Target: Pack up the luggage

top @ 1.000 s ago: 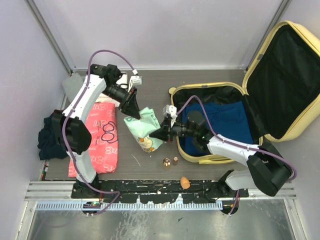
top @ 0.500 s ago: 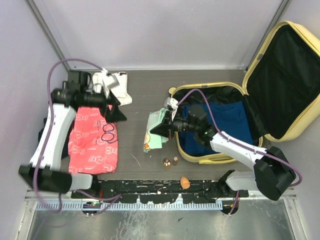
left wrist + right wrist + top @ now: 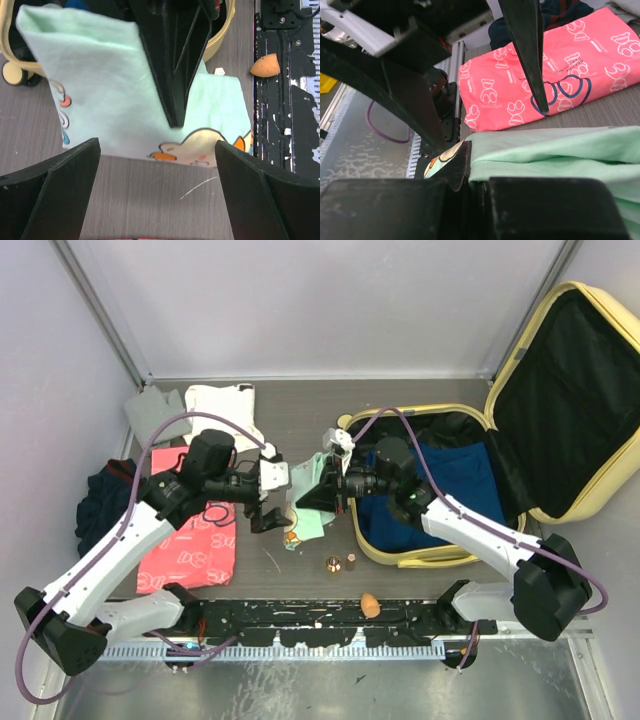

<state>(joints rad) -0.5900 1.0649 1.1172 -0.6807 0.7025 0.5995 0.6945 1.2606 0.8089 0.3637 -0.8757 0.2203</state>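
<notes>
You have two arms and one luggage [image 3: 600, 495], open at the table's right side with its lid leaning back and blue clothing [image 3: 460, 475] inside. One mint cloth [image 3: 312, 515] sits just left of its rim. Your right gripper [image 3: 303, 502] reaches out over that rim, clamped on the cloth. Your left gripper [image 3: 268, 508], stretched across one pink garment [image 3: 190, 550], gapes wide and empty, facing the cloth. Bare table [image 3: 300, 410] lies behind, and two small copper pieces [image 3: 332, 564] sit near the front edge.

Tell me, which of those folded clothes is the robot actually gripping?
The mint-green cartoon-print garment, pinched by the right gripper beside the yellow luggage. The pink bear-print garment, white cloth and dark bundle lie loose on the table.
</notes>
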